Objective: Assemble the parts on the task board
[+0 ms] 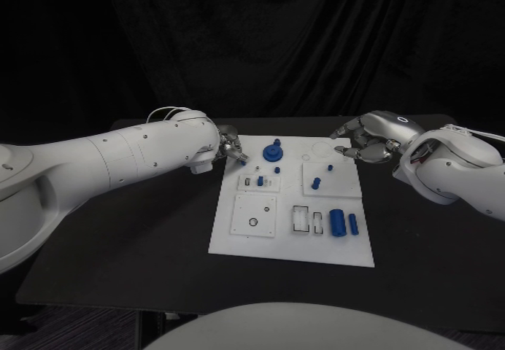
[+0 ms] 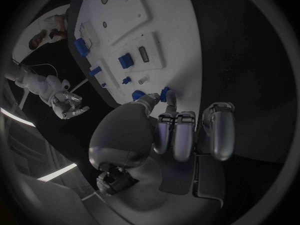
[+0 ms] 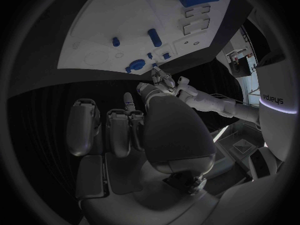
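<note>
1. Task board (image 1: pixel 357 251) position: the white plate lies in the middle of the black table (image 1: pixel 157 240), its long axis running away from the robot. Both hands sit at its far end, one at each side edge.

2. Parts on the board:
   - Blue gear-like disc (image 1: pixel 274 152) at the far end, just beside the left hand.
   - Large blue cylinder (image 1: pixel 337 222) and a slimmer blue pin (image 1: pixel 352 224), both lying on the near right portion with their long axes along the board's length.
   - Small blue pegs (image 1: pixel 260 179) standing in the inset plates in the middle zone.

3. Left hand (image 1: pixel 231 149): positioned over the far left edge of the board. In the left wrist view the fingers (image 2: pixel 181 135) are curled in side by side, with a small blue part visible between the thumb and index fingertips. The thumb tip reaches toward this small blue part; contact cannot be confirmed.

4. Right hand (image 1: pixel 366 142): positioned at the far right corner, apart from all blue parts. Fingers (image 3: pixel 119 130) are loosely curled and carry nothing.

5. Governing relation: the disc lies toward the board's centre line from the left fingertips, so the left hand is the nearer. The cylinder and pin lie well apart from both hands, back toward the robot.

6. Judgement: assembly is at an early stage; most parts appear unseated.
</note>
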Available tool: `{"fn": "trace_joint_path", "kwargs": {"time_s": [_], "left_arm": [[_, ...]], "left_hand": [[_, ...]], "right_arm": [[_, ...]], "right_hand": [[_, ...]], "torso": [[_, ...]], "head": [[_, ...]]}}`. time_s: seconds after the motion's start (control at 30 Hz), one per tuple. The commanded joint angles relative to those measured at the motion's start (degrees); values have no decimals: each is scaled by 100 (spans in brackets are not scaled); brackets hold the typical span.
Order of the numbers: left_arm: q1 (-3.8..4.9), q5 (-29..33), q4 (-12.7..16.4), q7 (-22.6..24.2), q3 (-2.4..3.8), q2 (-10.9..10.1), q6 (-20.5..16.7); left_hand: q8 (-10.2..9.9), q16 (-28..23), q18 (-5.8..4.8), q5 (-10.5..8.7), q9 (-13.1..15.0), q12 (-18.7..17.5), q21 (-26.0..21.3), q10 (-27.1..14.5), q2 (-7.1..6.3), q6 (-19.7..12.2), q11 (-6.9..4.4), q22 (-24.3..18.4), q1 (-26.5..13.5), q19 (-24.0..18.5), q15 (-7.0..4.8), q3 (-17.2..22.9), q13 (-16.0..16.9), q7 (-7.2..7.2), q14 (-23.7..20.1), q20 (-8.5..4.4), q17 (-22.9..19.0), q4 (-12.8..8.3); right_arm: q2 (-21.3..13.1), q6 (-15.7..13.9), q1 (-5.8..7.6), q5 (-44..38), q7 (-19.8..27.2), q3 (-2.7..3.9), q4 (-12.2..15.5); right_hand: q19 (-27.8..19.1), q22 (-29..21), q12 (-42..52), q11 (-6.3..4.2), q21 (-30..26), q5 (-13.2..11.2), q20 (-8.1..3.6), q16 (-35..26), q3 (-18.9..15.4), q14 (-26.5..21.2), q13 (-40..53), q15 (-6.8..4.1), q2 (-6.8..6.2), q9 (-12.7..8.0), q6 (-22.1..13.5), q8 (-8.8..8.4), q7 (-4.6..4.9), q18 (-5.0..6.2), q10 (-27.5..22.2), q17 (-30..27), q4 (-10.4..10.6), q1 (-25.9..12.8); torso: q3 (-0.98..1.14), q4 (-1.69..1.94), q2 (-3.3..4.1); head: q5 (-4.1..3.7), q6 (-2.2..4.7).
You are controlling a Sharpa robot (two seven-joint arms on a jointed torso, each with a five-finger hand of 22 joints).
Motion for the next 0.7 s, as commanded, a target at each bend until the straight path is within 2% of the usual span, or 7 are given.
{"fn": "trace_joint_path", "kwargs": {"time_s": [0.03,0.43,0.7], "left_arm": [[-21,-15,12,83,-1,5,134],[-27,-15,72,138,-1,-74,-35],[-25,-15,397,258,-1,-301,-472]], "left_hand": [[-39,15,26,49,-7,-4,-31,607,-44,22,-45,917,16,-2,-12,92,1505,-42,605,-8,1510,-33],[-49,15,24,167,-14,-4,-36,607,-128,66,-55,934,-44,7,-20,405,1505,-51,605,-17,1510,-159],[-34,15,22,284,5,-4,-36,607,-197,99,-63,949,-82,16,-28,620,1505,-61,605,-25,1510,-249]], "right_arm": [[5,14,-12,-8,-113,5,-2],[-8,9,-12,-8,-116,5,-8],[-48,4,-12,-8,-129,5,8]], "right_hand": [[-7,1068,-28,33,-18,10,46,-16,29,416,638,46,45,-6,49,-25,3,61,84,602,-4,20],[-9,1066,-38,35,-27,10,47,-21,36,415,624,48,47,-15,60,-29,5,63,77,595,-9,13],[-9,1066,-38,35,-27,10,47,-21,36,415,624,48,47,-15,60,-29,5,63,77,595,-9,13]], "torso": [[0,-2,-1],[-1,2,-2],[2,7,-5]], "head": [[11,-1],[15,-1],[13,-1]]}}
